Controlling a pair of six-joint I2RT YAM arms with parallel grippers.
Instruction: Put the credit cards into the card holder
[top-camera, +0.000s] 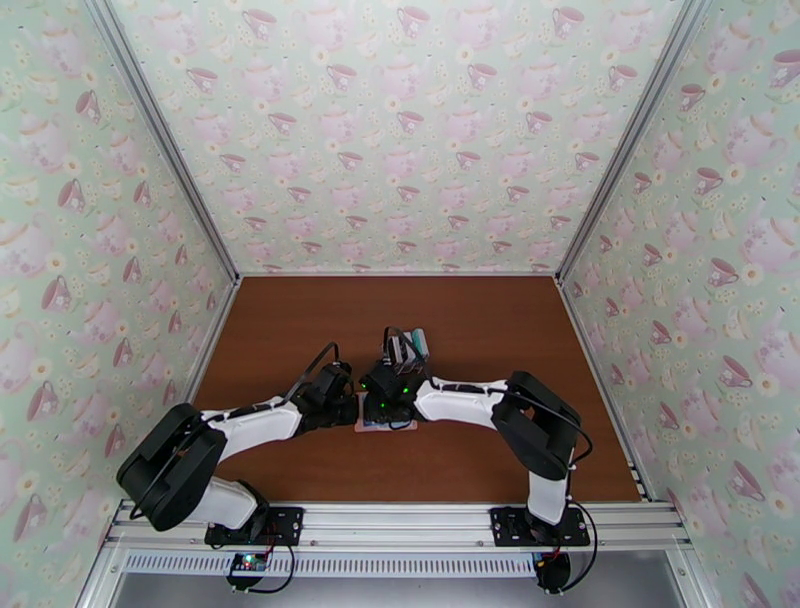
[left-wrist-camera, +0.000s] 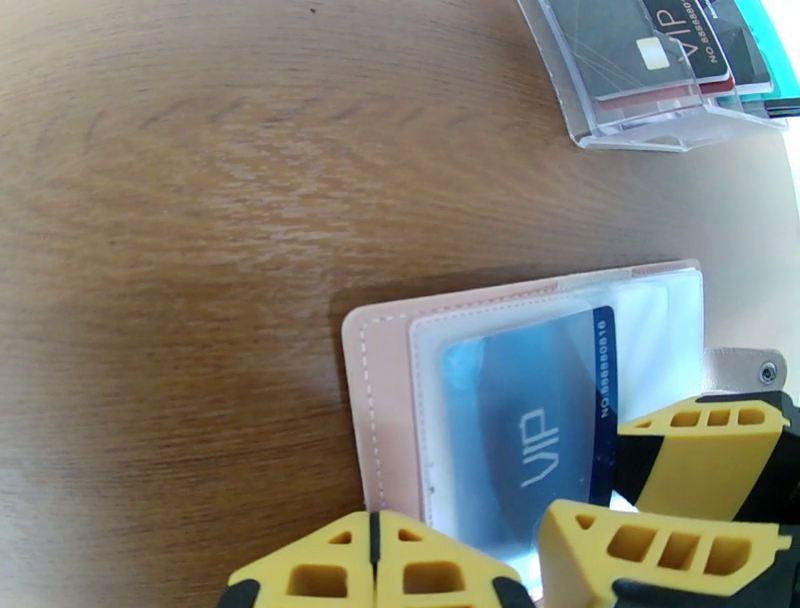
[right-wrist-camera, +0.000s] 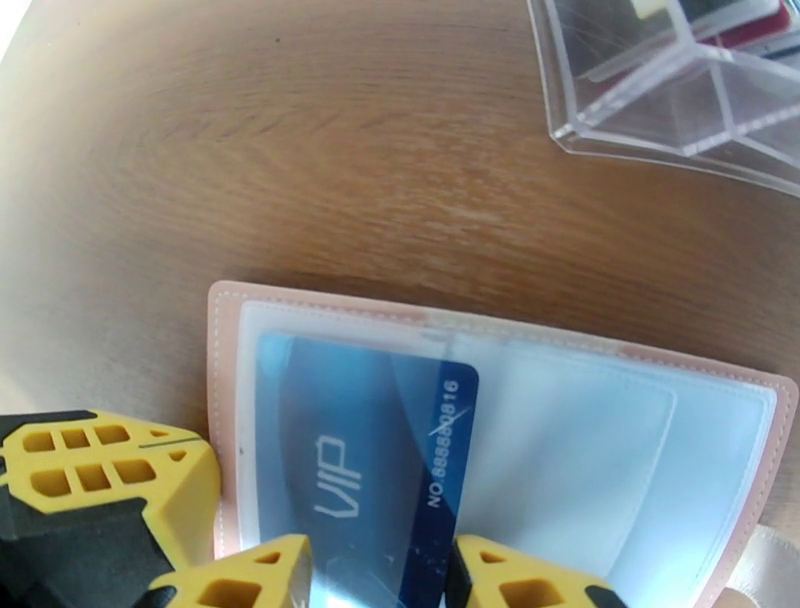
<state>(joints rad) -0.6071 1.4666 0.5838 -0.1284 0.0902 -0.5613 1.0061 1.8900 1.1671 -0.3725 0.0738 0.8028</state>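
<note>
The blue card (right-wrist-camera: 360, 440) is judged only partly seated in the clear pocket of the open wallet (right-wrist-camera: 225, 300). It could be buckled or skewed if pushed off-line, and the wallet could be dragged across the table (right-wrist-camera: 250, 150) if the hold on it slips. The left gripper (left-wrist-camera: 375, 565) is seen with fingers pressed together at the wallet's edge, at nine o'clock of the right gripper (right-wrist-camera: 380, 585). The right gripper's fingers are spread to either side of the card's near end; whether the card is pinched cannot be told. The card lies at twelve o'clock from it, and the rack (right-wrist-camera: 660, 100) with other cards (left-wrist-camera: 660, 50) is placed at one o'clock, well apart.
</note>
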